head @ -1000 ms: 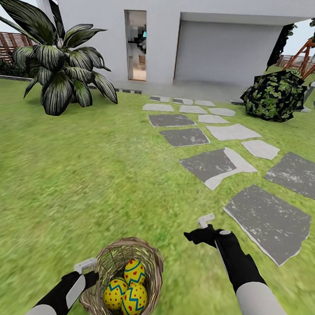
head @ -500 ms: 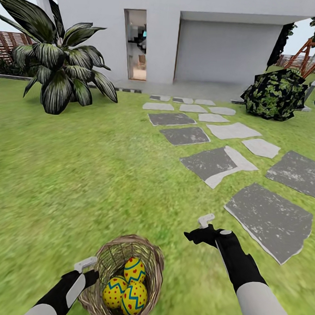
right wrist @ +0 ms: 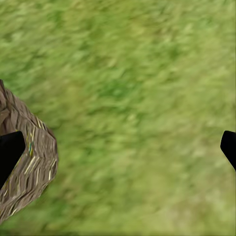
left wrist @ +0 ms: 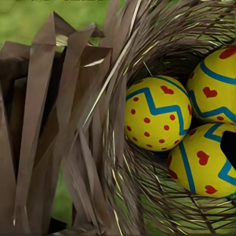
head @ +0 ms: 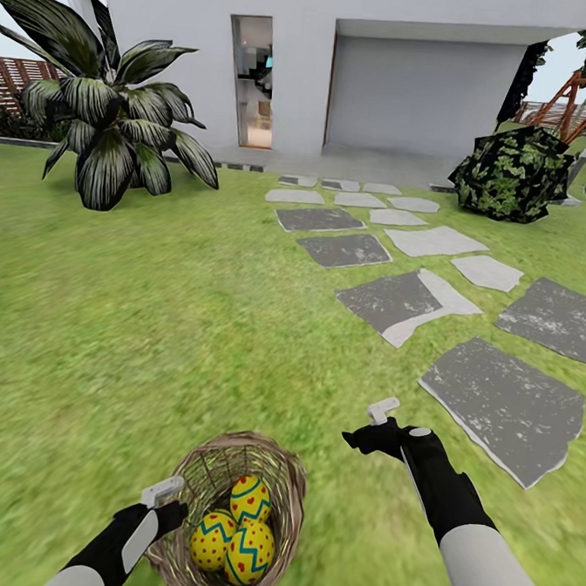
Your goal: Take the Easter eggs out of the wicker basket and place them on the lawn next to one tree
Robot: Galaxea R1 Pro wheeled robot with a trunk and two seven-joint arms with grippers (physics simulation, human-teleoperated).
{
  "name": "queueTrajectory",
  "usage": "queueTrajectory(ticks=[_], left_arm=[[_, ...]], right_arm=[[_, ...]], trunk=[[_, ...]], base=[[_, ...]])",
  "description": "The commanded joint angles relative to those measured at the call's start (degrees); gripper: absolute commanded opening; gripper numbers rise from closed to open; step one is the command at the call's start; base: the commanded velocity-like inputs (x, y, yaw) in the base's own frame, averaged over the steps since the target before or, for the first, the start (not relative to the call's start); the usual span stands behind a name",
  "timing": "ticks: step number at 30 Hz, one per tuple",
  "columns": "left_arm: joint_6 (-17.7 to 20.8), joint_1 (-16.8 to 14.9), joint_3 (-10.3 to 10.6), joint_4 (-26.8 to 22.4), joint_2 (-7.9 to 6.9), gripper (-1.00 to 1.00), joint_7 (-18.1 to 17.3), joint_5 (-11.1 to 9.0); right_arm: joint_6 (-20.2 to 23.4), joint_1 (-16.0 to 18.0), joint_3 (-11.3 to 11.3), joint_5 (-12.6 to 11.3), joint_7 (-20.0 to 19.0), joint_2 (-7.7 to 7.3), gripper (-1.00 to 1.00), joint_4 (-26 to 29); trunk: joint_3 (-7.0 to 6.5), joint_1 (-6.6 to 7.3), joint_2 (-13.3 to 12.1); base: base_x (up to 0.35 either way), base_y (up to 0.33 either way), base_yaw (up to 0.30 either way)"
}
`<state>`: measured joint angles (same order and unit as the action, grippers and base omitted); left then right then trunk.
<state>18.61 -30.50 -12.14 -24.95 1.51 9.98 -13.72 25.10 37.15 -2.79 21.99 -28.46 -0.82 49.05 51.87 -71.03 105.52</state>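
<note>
Green lawn stretches ahead of us to a white house, with grey stepping-stone slabs running off to our right, a broad-leaved plant on the left and a dark round bush on the right. No thick-trunked tree shows ahead of us.

Right at our base sits the wicker basket, upright on the grass, with all three Easter eggs nestled together inside, touching one another. From the left wrist they show close: one egg sits clear of the rim, and two more crowd beside it.

Our left tool rests at the basket's outer rim; whether it grips the weave or is simply alongside, we cannot tell. Our right tool hovers over bare grass, close beside the basket, its fingers spread wide with nothing between them.

We judge the eggs to be light, rigid and smooth, so likely to slip or roll out of a pinch. We would close across the widest middle of the most exposed egg, coming in from above. The twig basket looks light and springy, and may shift or tip if nudged, so steadying its rim should help.
</note>
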Motion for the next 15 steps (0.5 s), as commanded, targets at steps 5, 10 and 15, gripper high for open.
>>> queueTrajectory(ticks=[5, 10, 15], left_arm=[[0.3, 0.0, -0.1, -0.3, -0.24, 1.0, 0.2, -0.6], [0.3, 0.0, -0.2, -0.2, -0.43, -1.0, 0.2, -0.6], [0.3, 0.0, -0.2, -0.2, -0.5, -1.0, 0.2, -0.7]], right_arm=[[0.1, 0.0, -0.2, 0.6, -0.5, 0.03, 1.0, 0.1], [0.1, 0.0, -0.2, 0.6, -0.5, 0.03, 1.0, 0.1], [0.1, 0.0, -0.2, 0.7, -0.5, 0.03, 1.0, 0.0]], trunk=[[0.05, 0.01, 0.0], [0.05, 0.01, 0.0], [0.05, 0.01, 0.0]], base=[[0.0, 0.0, 0.0], [0.0, 0.0, 0.0], [0.0, 0.0, 0.0]])
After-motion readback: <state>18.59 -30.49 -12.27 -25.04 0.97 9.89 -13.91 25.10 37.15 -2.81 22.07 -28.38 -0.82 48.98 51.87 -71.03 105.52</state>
